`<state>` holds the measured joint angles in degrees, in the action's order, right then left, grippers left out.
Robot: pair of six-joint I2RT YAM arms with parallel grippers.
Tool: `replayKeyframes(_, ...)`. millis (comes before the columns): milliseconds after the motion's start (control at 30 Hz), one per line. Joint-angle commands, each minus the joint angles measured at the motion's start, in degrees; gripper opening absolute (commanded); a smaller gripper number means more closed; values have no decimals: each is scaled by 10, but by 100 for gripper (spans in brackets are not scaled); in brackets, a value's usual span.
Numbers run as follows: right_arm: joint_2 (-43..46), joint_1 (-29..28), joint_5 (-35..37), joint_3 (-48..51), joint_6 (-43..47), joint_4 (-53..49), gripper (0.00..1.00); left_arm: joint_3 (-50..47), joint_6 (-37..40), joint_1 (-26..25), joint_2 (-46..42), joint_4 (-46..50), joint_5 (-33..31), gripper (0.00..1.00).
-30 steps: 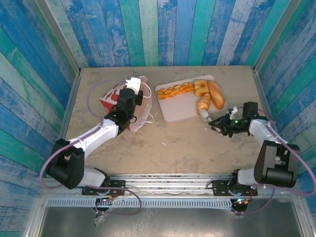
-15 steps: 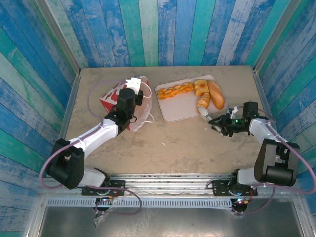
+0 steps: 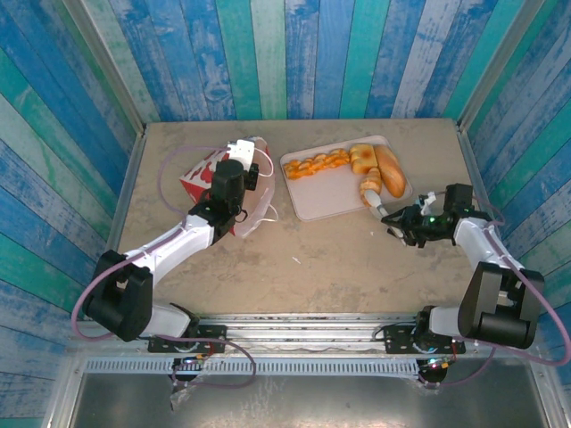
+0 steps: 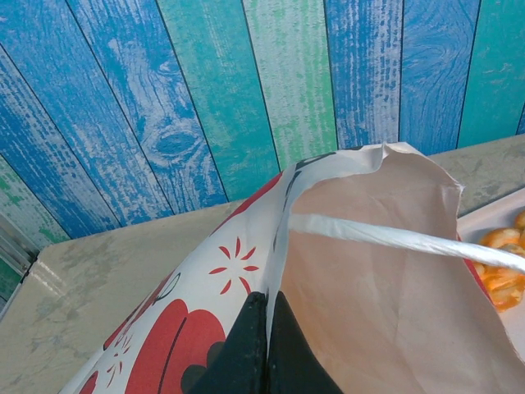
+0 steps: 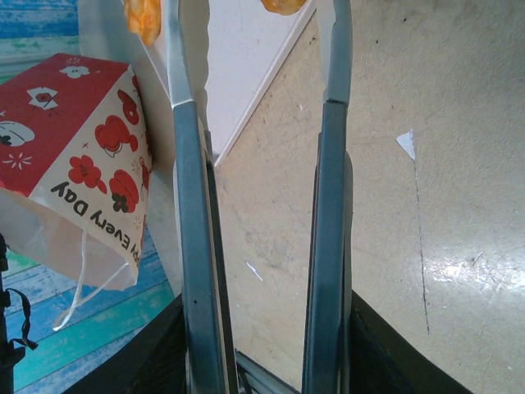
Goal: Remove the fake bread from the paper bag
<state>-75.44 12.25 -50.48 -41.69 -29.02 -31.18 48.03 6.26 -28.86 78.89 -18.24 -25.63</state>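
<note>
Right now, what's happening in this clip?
The left fingers pinch the rim of the paper bag, holding its mouth open. The right fingers grip a pair of metal tongs, whose tips sit at the near right corner of the white tray. A braided strip, rolls and a long bun lie on that tray, so most bread looks already out.

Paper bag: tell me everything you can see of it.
The paper bag is red with white prints at the base, white above and plain brown inside. It looks tipped over at the far left of the table, its open mouth roughly toward the tray. A white cord handle crosses the mouth. The left gripper pinches its rim.
</note>
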Motion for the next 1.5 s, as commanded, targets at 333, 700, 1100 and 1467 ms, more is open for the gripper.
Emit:
replayKeyframes(333,44,17,49,-31,16,-58,47,2,6,1,-6,-15,-2,0)
replayKeyframes(700,104,17,70,-59,28,-111,35,3,2,1,-11,-13,10,0)
replayKeyframes(1100,80,-64,117,-74,32,-125,23,5,-3,1,-10,-13,12,0)
replayKeyframes(1467,43,-64,159,-70,31,-90,22,1,-4,1,-18,-12,9,0)
